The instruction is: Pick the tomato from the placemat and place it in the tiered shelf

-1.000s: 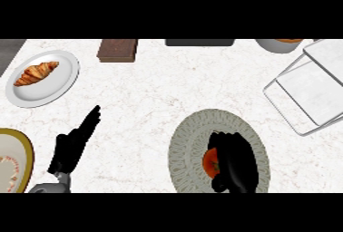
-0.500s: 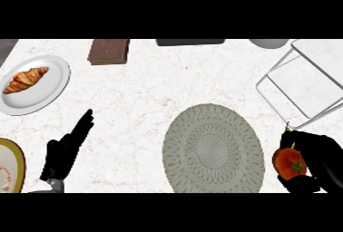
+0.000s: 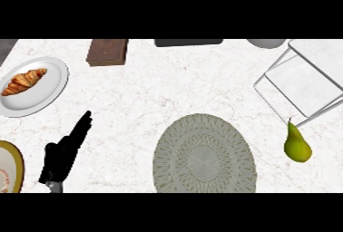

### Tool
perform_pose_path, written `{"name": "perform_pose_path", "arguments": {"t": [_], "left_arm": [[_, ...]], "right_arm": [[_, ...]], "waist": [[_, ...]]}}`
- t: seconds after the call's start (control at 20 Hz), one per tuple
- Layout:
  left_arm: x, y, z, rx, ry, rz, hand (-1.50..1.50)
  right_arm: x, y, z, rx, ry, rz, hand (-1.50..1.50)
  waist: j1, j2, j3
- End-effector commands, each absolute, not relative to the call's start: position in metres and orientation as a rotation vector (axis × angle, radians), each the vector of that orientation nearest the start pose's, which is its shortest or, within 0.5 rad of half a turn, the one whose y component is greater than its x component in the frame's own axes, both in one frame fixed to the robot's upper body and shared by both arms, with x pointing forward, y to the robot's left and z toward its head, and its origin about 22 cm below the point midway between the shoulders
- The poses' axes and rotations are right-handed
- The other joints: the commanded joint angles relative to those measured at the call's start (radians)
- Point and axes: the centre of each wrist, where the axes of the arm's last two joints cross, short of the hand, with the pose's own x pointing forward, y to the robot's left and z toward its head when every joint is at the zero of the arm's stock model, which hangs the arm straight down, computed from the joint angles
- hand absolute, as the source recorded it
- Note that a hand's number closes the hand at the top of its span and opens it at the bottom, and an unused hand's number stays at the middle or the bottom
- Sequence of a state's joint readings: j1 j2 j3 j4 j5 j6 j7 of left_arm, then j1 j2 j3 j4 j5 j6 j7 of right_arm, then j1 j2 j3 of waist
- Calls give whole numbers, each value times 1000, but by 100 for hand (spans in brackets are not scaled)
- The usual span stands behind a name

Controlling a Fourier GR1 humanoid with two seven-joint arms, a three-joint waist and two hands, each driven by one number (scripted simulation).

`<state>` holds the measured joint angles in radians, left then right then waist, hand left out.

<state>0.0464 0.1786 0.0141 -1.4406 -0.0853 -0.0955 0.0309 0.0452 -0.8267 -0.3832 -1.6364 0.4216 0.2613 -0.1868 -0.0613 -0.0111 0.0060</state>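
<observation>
The round grey-green placemat (image 3: 204, 155) lies bare in the lower middle of the counter. No tomato shows anywhere in the head view. The white wire tiered shelf (image 3: 303, 84) stands at the upper right, and nothing is visible on it. My left hand (image 3: 64, 154) rests at the lower left with straight fingers pointing up and holds nothing. My right hand is out of view.
A green pear (image 3: 296, 144) lies just below the shelf, right of the placemat. A croissant (image 3: 23, 81) sits on a white plate (image 3: 47, 97) at the left. A gold-rimmed plate (image 3: 8, 168) is at the left edge. A brown block (image 3: 107, 51), a dark slab (image 3: 189, 42) and a grey bowl (image 3: 267, 43) line the far edge.
My right hand, shut on the tomato, lifted it off the placemat, moved right and has left the view. The pear it covered now shows. The left hand stayed put.
</observation>
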Motion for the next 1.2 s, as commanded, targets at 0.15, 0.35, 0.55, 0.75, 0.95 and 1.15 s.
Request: {"name": "perform_pose_path", "arguments": {"t": [0.15,0.35,0.55,0.75,0.95,1.15], "left_arm": [[239,264,-23,106,-1335,-284,0],[256,261,-30,90,-1332,-307,0],[247,253,-23,61,-1330,-331,0],[257,270,-28,82,-1331,-312,0],[237,255,-33,48,-1320,-346,0],[253,236,-34,63,-1343,-368,0]], "right_arm": [[194,-545,274,-943,-1670,706,150],[211,-571,285,-966,-1609,668,150],[233,-563,325,-1047,-1579,658,150],[262,-556,317,-1055,-1585,632,150],[301,-531,307,-1053,-1579,699,150],[324,-518,300,-1035,-1570,770,150]], "waist": [[58,13,-5],[88,21,-5],[118,23,-5],[116,26,-6],[135,27,-5],[136,33,-5]]}}
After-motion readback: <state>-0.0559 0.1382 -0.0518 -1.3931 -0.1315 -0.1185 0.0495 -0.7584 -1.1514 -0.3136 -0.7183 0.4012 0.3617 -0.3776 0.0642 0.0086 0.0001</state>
